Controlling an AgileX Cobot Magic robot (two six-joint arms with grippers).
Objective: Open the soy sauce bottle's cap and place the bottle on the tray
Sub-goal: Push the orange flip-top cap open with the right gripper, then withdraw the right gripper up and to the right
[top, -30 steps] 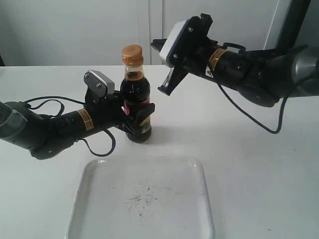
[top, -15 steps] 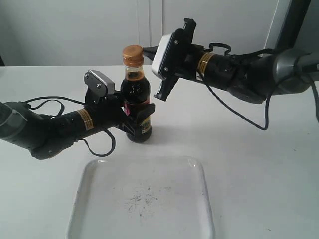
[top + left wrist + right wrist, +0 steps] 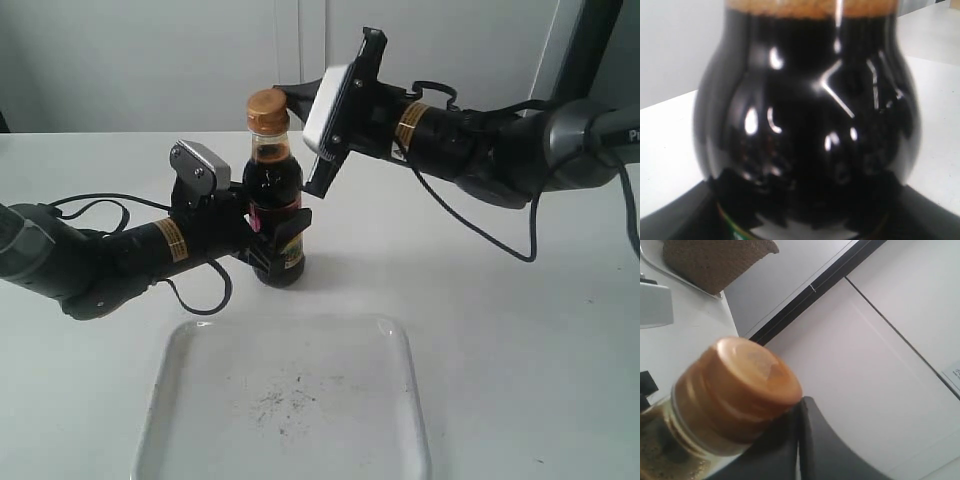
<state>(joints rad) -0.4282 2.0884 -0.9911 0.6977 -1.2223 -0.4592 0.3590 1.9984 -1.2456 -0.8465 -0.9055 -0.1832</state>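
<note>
The bottle (image 3: 272, 190) is clasped low by the left gripper (image 3: 278, 238) on the table (image 3: 500, 300) behind the tray (image 3: 345, 400); the cap (image 3: 267, 108), not yet opened, is touched by one finger of the right gripper (image 3: 297, 140), whose jaws are closed; both steps are judged undone

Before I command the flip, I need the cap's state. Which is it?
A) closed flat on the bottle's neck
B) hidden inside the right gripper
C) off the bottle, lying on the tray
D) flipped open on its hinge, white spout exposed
A: in the exterior and right wrist views the orange-gold cap sits shut atop the soy sauce bottle, in plain sight, with no white spout showing.
</note>
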